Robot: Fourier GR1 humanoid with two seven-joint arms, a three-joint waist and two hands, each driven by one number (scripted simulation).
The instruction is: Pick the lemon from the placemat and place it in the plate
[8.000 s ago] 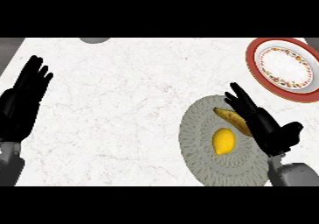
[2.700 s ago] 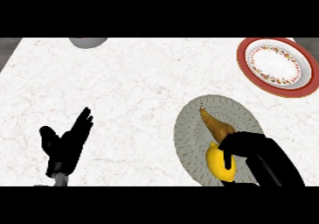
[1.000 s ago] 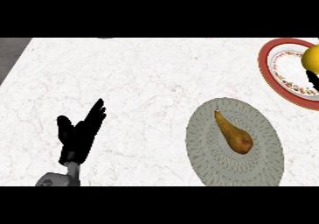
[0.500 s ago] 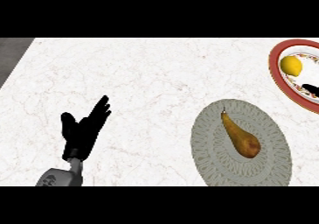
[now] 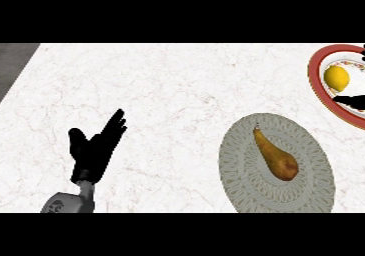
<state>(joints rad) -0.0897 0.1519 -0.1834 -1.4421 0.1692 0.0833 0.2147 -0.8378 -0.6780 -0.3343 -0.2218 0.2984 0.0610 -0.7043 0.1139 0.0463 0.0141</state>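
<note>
One lemon (image 5: 335,78) is what I care about, and it now lies inside the plate (image 5: 318,95), on the pale inner face at the 2 o'clock edge of my view. It rests on the dish itself with nothing curled round it, so I judge the drop is made and the task is nearly done.

Just below the lemon, at about 3 o'clock, dark fingers of my right hand (image 5: 356,101) reach in over the plate from the right border. They look straight and hold nothing; another dark tip shows at the top right corner. I read them as spread apart to let the fruit sit free.

Toward 5 o'clock lies the grey placemat (image 5: 237,175), well apart from the plate. Only a brown pear (image 5: 277,159) lies on it, stem toward 12 o'clock, left alone because it is no part of the job.

At 8 o'clock on the white table (image 5: 155,90), my left hand (image 5: 93,150) rests open, fingers pointing up, kept clear of the work.
</note>
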